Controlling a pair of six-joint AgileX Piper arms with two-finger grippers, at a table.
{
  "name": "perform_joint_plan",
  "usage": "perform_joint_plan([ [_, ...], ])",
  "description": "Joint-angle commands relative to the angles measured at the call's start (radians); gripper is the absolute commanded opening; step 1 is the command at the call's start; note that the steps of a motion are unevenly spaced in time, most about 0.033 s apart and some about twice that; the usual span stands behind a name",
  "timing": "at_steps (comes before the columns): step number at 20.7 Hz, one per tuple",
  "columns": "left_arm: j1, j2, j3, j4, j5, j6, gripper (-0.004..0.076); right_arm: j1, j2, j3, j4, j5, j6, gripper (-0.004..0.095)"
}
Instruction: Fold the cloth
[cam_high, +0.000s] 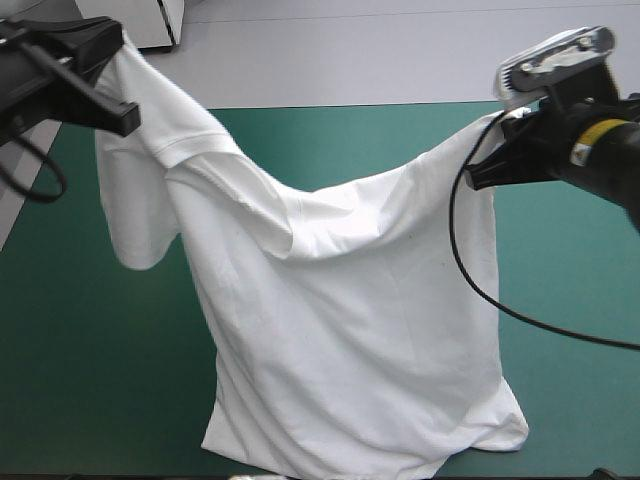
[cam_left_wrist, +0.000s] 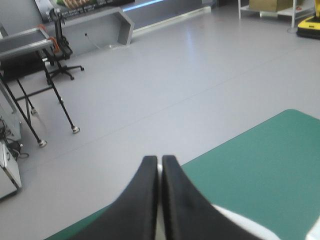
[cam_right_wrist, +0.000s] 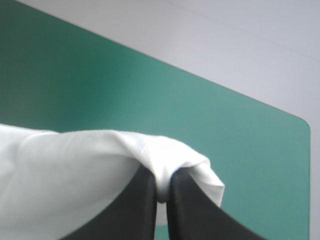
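The white T-shirt hangs lifted above the teal-green table, held at two upper corners and sagging in the middle, its lower hem resting near the table's front edge. My left gripper is raised at the far left corner, shut on the T-shirt, with a sleeve dangling below it. In the left wrist view the gripper shows its black fingers pressed together, a thin white strip of T-shirt beside them. My right gripper at the right is shut on the T-shirt; cloth bunches over the gripper in the right wrist view.
The table's far edge runs behind the T-shirt, with grey floor beyond. Bare teal-green cover lies at the left and right of the hanging cloth. The table's far corner appears ahead of the right gripper.
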Motion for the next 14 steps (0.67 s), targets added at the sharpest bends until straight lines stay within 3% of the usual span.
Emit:
perform_joint_plan([
  [1, -0.005, 0.087, -0.013, 0.000, -0.150, 0.002, -0.0009, -0.005, 0.058, 0.010, -0.181, -0.121, 0.033, -0.0017],
  [5, -0.005, 0.247, -0.015, 0.031, -0.260, 0.007, -0.0009, -0.153, 0.219, 0.010, -0.160, -0.272, 0.033, -0.0017],
  [9, -0.005, 0.401, -0.017, 0.042, -0.465, 0.021, -0.0009, -0.327, 0.391, -0.097, -0.075, -0.398, -0.010, -0.0017],
  [14, -0.005, 0.536, -0.017, 0.037, -0.480, 0.021, -0.0009, -0.441, 0.555, -0.233, 0.179, -0.421, -0.138, -0.0017],
])
